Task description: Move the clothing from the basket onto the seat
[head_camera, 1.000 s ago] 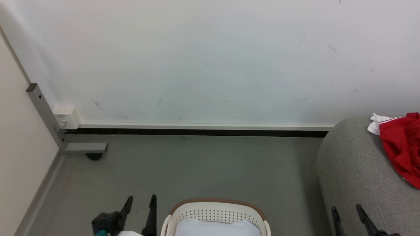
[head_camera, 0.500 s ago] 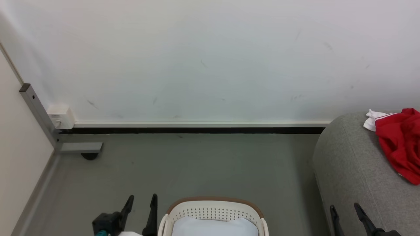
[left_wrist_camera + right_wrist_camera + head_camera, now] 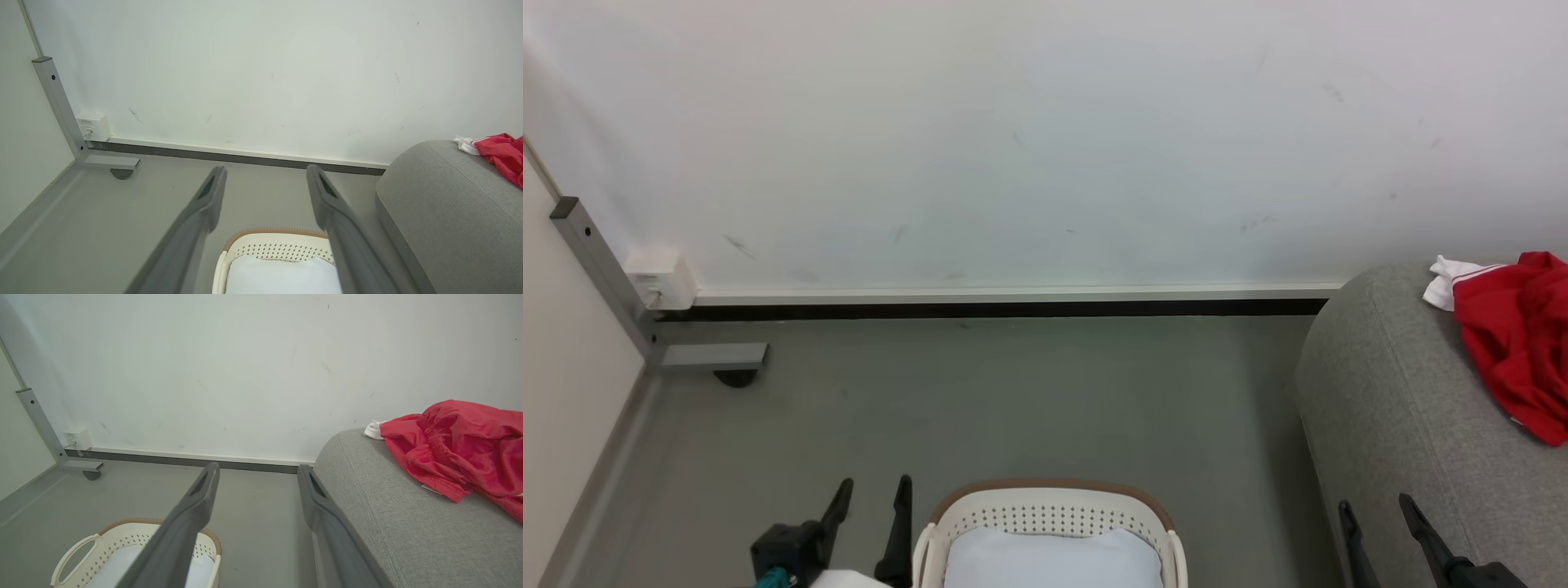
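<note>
Red clothing [image 3: 1515, 339] with white trim lies crumpled on the grey seat [image 3: 1388, 408] at the right; the right wrist view shows the same clothing [image 3: 457, 449] on the seat [image 3: 388, 531]. The cream basket [image 3: 1045, 510] with a brown rim stands on the floor at the bottom middle, and only a pale blue-white pad [image 3: 1049, 559] shows inside it. My left gripper [image 3: 874, 490] is open just left of the basket, nothing between its fingers. My right gripper [image 3: 1376, 506] is open by the seat's near corner, also with nothing in it.
A white wall with a dark skirting strip [image 3: 996, 309] closes the far side. A grey metal post [image 3: 596, 269] with a foot and castor [image 3: 731, 376] stands in the left corner beside a white socket box [image 3: 658, 279]. Grey floor [image 3: 1013, 392] lies between basket and wall.
The whole head picture has slid a little left and up, so the camera has moved. Both grippers stay open and hold the same places in the picture.
</note>
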`<state>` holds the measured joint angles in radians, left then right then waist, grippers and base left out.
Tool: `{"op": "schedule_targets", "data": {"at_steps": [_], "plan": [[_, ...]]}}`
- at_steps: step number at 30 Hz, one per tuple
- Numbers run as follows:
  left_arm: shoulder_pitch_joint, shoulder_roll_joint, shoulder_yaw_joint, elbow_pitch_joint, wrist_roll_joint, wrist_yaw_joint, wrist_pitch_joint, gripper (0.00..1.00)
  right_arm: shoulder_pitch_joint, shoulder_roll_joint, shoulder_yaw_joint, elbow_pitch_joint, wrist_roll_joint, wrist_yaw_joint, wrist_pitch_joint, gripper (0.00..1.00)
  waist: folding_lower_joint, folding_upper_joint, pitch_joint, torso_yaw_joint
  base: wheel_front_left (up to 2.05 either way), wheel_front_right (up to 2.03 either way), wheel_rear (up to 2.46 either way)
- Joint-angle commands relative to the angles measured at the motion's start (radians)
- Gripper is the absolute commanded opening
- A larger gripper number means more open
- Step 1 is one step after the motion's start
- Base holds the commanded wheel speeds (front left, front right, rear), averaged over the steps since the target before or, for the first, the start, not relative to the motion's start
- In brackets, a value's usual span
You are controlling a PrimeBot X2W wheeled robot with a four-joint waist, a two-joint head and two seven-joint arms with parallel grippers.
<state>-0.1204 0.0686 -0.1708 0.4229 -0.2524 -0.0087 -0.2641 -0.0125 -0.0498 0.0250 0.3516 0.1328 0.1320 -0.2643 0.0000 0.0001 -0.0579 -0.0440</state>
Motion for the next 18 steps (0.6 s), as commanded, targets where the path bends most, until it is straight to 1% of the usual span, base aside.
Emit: {"op": "schedule_targets", "data": {"at_steps": [1,3,4,9,18], "plan": [[-0.01,-0.001,0.004,0.006,0.012,-0.001,0.0,1.0,-0.006,-0.002,0.001,0.002,0.003,-0.002,0.0,1.0,0.0,-0.0001,0.001,0.0,0.0,0.0,0.0],[-0.01,-0.003,0.007,0.012,0.013,-0.014,0.0,1.0,-0.008,-0.002,0.002,0.003,0.004,-0.002,0.0,1.0,0.0,-0.0001,0.003,-0.001,0.0,0.0,0.0],[-0.012,-0.005,0.01,0.014,0.013,-0.017,0.0,0.0,-0.008,-0.002,0.003,0.003,0.005,-0.002,0.0,0.0,0.0,-0.0001,0.004,-0.001,0.0,0.0,0.0],[0.025,-0.006,0.006,0.045,-0.009,-0.018,0.006,0.0,0.016,0.005,-0.001,0.031,0.013,0.0,0.005,0.0,0.0002,-0.0001,0.004,-0.001,0.0,0.0,0.0],[0.02,-0.007,0.044,0.02,-0.176,-0.031,0.055,0.0,0.0,0.004,-0.02,0.014,0.195,0.0,0.053,0.0,0.0001,-0.0001,0.008,0.002,0.0,0.0,0.0]]}}
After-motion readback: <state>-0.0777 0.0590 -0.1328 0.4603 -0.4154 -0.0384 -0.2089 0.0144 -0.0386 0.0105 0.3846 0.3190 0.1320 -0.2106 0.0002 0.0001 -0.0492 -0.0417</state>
